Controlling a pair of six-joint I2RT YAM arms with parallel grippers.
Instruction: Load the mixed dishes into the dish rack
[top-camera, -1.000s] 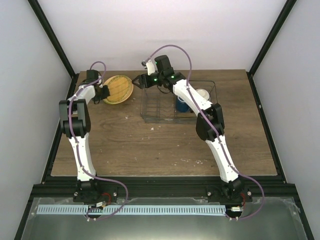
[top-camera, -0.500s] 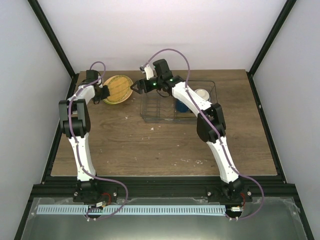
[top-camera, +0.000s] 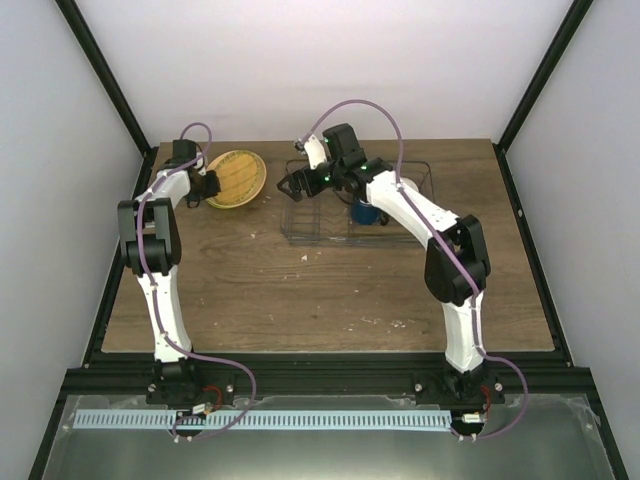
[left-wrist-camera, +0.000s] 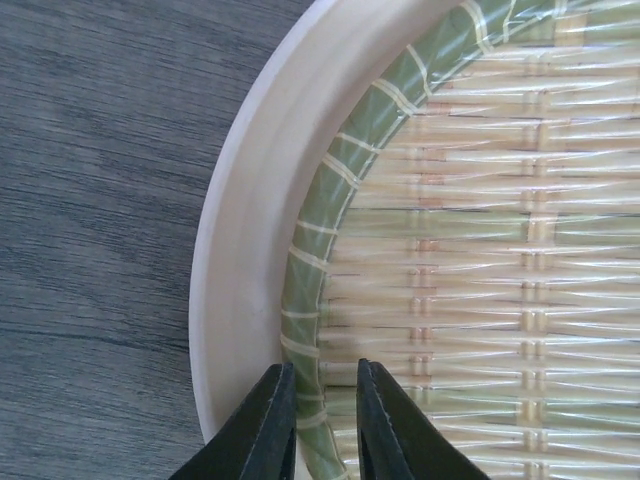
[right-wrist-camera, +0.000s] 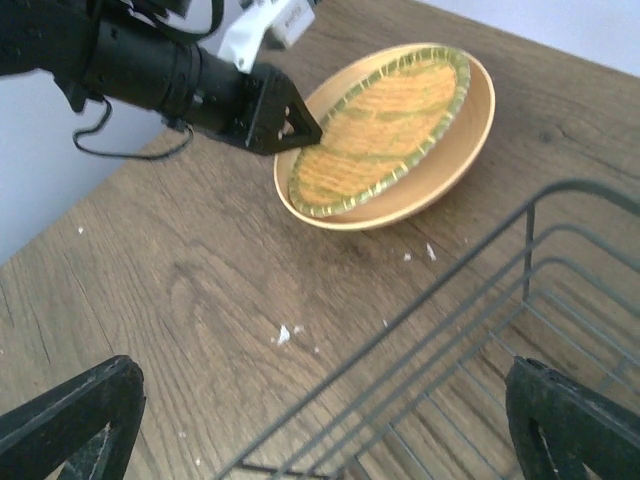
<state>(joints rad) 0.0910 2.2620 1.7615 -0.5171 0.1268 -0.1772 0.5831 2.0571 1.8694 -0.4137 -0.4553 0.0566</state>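
Left wrist: left gripper (left-wrist-camera: 322, 370) nearly closed at rim of round yellow-orange grid-faced plate (left-wrist-camera: 480, 250); grip unclear.
Right gripper (right-wrist-camera: 320, 400): spread wide, empty.
Risk: your thin edge hold may let plate slip.

Right arm (top-camera: 400, 205) lies across the dish rack (top-camera: 305, 222), covering part of the dark blue mug (top-camera: 365, 213). Up close, the yellow-orange plate (left-wrist-camera: 250, 200) runs off the frame. Left gripper (left-wrist-camera: 322, 368) at its rim: pinching or not, can't tell.
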